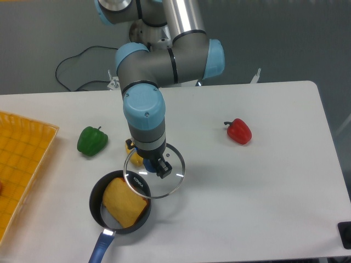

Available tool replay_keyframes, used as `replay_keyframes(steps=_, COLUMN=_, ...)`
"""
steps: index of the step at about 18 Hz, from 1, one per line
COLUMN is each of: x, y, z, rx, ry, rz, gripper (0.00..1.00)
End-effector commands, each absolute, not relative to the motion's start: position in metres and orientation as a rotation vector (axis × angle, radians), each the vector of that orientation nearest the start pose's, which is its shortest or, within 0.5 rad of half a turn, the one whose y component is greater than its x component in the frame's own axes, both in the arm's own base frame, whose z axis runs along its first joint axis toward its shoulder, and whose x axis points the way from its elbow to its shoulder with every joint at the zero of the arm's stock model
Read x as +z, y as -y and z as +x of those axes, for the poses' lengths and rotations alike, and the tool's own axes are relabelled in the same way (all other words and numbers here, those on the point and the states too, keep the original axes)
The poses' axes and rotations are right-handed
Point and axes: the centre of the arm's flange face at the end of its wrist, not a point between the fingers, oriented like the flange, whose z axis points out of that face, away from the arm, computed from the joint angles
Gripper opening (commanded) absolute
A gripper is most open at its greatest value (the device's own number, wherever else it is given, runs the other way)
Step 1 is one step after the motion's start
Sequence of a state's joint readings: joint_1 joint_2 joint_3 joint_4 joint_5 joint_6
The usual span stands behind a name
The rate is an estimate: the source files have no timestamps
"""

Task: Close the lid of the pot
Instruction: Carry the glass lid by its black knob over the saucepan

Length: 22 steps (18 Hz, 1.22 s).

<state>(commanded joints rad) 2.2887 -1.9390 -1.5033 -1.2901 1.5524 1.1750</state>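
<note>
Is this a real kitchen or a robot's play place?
Probably a robot test lab, not a kitchen. A big robot arm stands at a plain white table, the green pepper and red pepper look like toys, and a cable trails behind.

One pot (109, 205), one lid (164, 178), one green pepper (91, 140), one red pepper (239, 131), one orange tray (22, 164), one robot arm (159, 60).

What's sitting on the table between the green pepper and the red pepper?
In the camera view, the robot's wrist and the glass lid it carries lie between the green pepper and the red pepper, with a small yellow object partly hidden behind the wrist.
</note>
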Motion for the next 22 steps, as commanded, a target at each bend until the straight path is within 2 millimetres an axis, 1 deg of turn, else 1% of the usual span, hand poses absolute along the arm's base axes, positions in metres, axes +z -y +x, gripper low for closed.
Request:
replay_keyframes(steps=1, x=0.338, y=-0.560, z=-0.309, rx=-0.045, ry=-0.711, rz=-3.059, gripper=0.44)
replay_keyframes(steps=8, x=0.341, y=-0.562, z=-0.308, rx=-0.030, ry=-0.624, rz=-3.076, gripper=0.44)
replay_keyframes(steps=10, x=0.344, y=-0.567, z=-0.302, rx=-0.017, ry=-0.561, rz=-3.090, gripper=0.44)
replay_keyframes(steps=13, x=0.343, y=-0.571, z=-0.295, rx=0.011, ry=-0.545, rz=-3.114, gripper=0.44)
replay_keyframes(steps=15, x=0.340, y=-0.577, z=-0.285, rx=0.022, ry=-0.517, rz=-3.132, gripper=0.44)
replay_keyframes(steps=16, x=0.337, y=-0.579, z=-0.284, rx=0.016, ry=-0.489, rz=-3.141, gripper=0.44)
replay_keyframes(steps=18, x=0.339, y=-0.582, z=-0.284, rx=0.025, ry=-0.449, rz=-3.141, gripper=0.44)
replay_keyframes(steps=20, x=0.333, y=-0.595, z=-0.269, rx=0.018, ry=-0.452, rz=-3.144, gripper=0.44)
replay_keyframes(steps=21, x=0.327, y=-0.601, z=-0.261, rx=0.007, ry=-0.448, rz=-3.148, gripper=0.44)
replay_keyframes(steps=22, x=0.326, y=-0.608, z=-0.260, rx=0.012, ry=-0.432, rz=-3.142, gripper=0.44)
